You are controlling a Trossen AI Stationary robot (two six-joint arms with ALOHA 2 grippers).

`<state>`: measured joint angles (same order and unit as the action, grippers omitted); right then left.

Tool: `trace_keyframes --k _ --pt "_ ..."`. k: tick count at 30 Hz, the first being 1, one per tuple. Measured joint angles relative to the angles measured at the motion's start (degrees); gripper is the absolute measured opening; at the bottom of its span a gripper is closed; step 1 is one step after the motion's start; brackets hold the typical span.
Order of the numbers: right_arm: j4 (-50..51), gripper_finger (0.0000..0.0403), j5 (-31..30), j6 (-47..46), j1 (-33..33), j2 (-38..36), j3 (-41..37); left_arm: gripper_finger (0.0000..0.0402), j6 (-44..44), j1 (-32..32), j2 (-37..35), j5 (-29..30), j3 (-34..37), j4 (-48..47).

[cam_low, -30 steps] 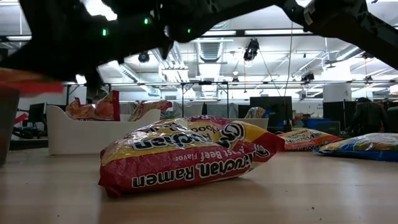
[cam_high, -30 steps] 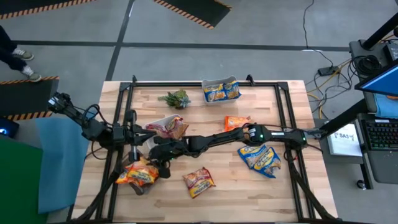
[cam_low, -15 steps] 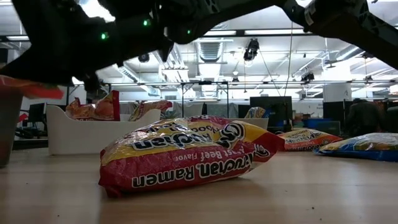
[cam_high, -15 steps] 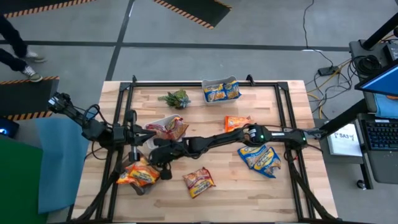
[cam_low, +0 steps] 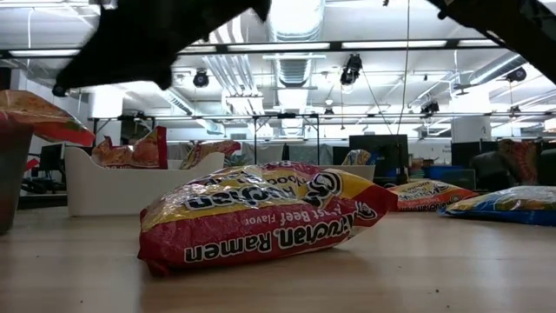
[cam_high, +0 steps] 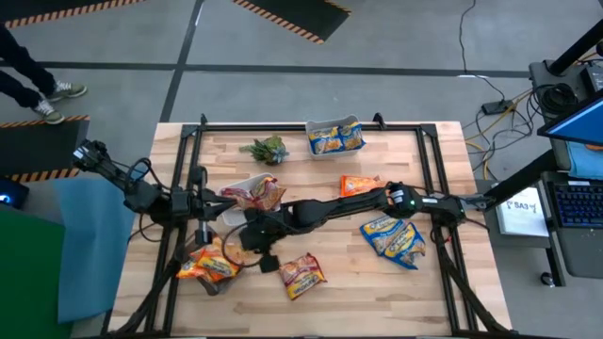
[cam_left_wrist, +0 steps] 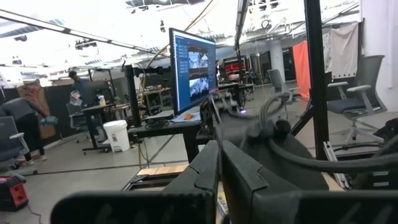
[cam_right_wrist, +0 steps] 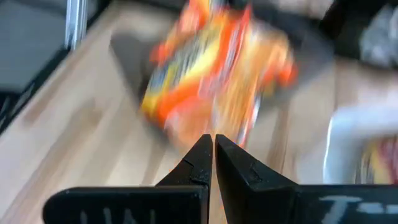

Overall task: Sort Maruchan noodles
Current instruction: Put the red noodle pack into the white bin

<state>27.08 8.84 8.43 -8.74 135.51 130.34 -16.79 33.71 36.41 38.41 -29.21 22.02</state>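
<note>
My right gripper (cam_high: 249, 245) reaches across the table and hangs shut just right of the grey tub (cam_high: 200, 280). That tub holds orange-red packets (cam_right_wrist: 214, 74) (cam_low: 39, 117). Dark red packets (cam_high: 254, 194) stand in a white tub, and blue-yellow packets (cam_high: 335, 139) fill a tub at the far edge. Loose on the table lie a dark red beef packet (cam_high: 301, 275) (cam_low: 261, 222), an orange-red packet (cam_high: 358, 185) and blue-yellow packets (cam_high: 396, 238). My left gripper (cam_left_wrist: 219, 155) waits shut at the table's left edge.
A small green plant (cam_high: 266, 149) sits near the far edge. A black frame (cam_high: 311, 125) runs around the table. Bare wood shows along the near edge (cam_high: 377, 301). A person's legs (cam_high: 28, 80) show on the floor beyond the far left corner.
My right gripper has pulled back from over the grey tub toward the table's right and has risen. In the low view an orange-red packet now lies in plain sight on top of that tub's pile.
</note>
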Motion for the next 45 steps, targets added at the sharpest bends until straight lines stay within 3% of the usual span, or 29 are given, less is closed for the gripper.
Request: trace_keyframes --k 5,13,18,29,33,45 --pt "17.03 0.0009 -0.14 -1.85 -0.78 -3.0 -0.1 0.0 0.97 0.0 0.21 0.0 0.0 -0.15" --pt "34.29 0.0009 0.15 -3.85 -5.05 -6.07 -0.42 0.0 0.99 0.0 0.25 0.0 -0.02 -0.15" --pt "34.18 0.0009 1.89 -6.44 -7.36 -5.32 -4.59 0.0 1.28 0.0 0.32 0.0 -0.04 -0.15" --pt "30.92 0.0009 22.46 -17.59 -5.1 -5.32 -15.75 0.0 1.3 0.0 1.37 0.0 -0.11 -0.13" --pt "30.81 0.0009 21.95 -17.26 -3.78 -5.41 -17.0 0.0 0.95 0.0 1.36 0.01 -0.11 0.04" --pt "31.14 0.0009 12.15 -18.25 -0.11 -5.67 -17.49 0.0 0.84 0.0 1.37 0.02 -0.13 0.33"
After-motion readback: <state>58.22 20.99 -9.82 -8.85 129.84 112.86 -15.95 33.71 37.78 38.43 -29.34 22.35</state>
